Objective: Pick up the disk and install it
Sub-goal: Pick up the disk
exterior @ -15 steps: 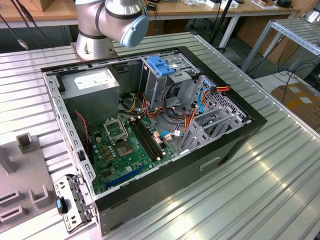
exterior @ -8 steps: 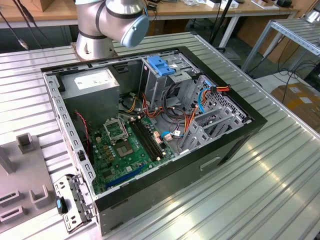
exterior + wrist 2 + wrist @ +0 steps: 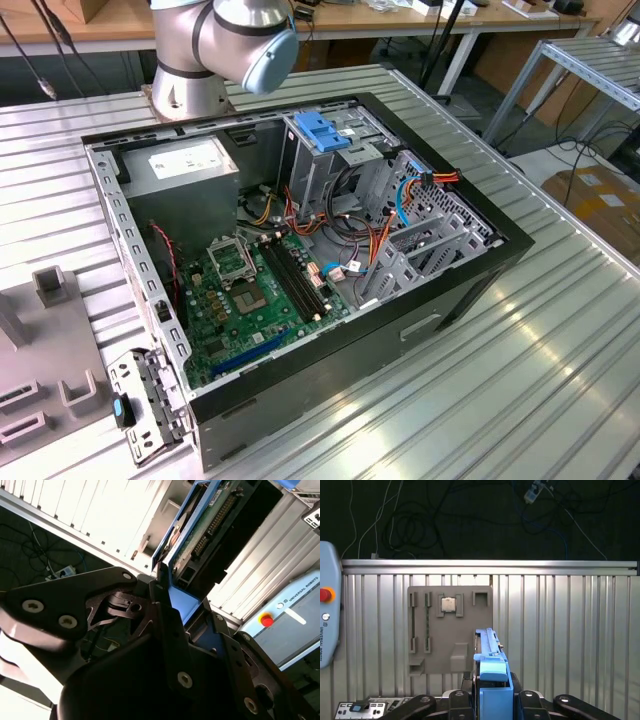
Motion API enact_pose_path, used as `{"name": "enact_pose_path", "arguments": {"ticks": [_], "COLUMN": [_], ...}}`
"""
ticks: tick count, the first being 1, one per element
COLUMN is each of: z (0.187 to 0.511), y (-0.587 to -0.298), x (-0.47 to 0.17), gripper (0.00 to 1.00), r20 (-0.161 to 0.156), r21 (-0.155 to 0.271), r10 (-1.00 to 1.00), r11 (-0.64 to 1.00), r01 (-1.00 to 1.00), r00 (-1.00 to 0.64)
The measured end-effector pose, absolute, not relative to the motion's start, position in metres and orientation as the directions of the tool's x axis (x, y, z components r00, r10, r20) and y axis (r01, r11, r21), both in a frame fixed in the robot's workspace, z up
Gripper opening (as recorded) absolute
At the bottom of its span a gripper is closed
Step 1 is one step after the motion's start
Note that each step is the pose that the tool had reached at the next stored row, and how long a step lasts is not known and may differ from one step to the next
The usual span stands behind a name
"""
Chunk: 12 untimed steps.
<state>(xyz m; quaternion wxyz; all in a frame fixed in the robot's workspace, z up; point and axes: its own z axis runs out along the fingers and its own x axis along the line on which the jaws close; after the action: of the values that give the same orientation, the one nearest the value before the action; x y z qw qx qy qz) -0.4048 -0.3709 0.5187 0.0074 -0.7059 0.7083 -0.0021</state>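
The arm [image 3: 225, 40] shows its grey base column and a blue-capped joint at the top centre of the exterior view. In both wrist views the pincer [image 3: 175, 600] [image 3: 492, 690] is clamped on the disk [image 3: 489, 650], held edge-on by one end. The black fingers [image 3: 167, 630] press its blue frame, with linkages spread on either side.

You'll see smooth bright-blue plastic framing the disk [image 3: 492, 677]. The end effector [image 3: 177, 597] is matt black with shiny metal screws. The desk [image 3: 560, 350] is ribbed bare metal with a sheen, and the grey holder plate [image 3: 435, 645] looks matt.
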Motion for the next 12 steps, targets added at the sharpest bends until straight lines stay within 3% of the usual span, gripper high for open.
{"name": "enact_pose_path", "arguments": {"ticks": [12], "z": [0.519], "y": [-0.371], "x": [-0.385], "gripper": [0.37], "r20": [-0.007], "r21": [-0.013], "r10": [-1.000], "r11": [0.003], "r01": [-1.000], "r00": [-0.003]}}
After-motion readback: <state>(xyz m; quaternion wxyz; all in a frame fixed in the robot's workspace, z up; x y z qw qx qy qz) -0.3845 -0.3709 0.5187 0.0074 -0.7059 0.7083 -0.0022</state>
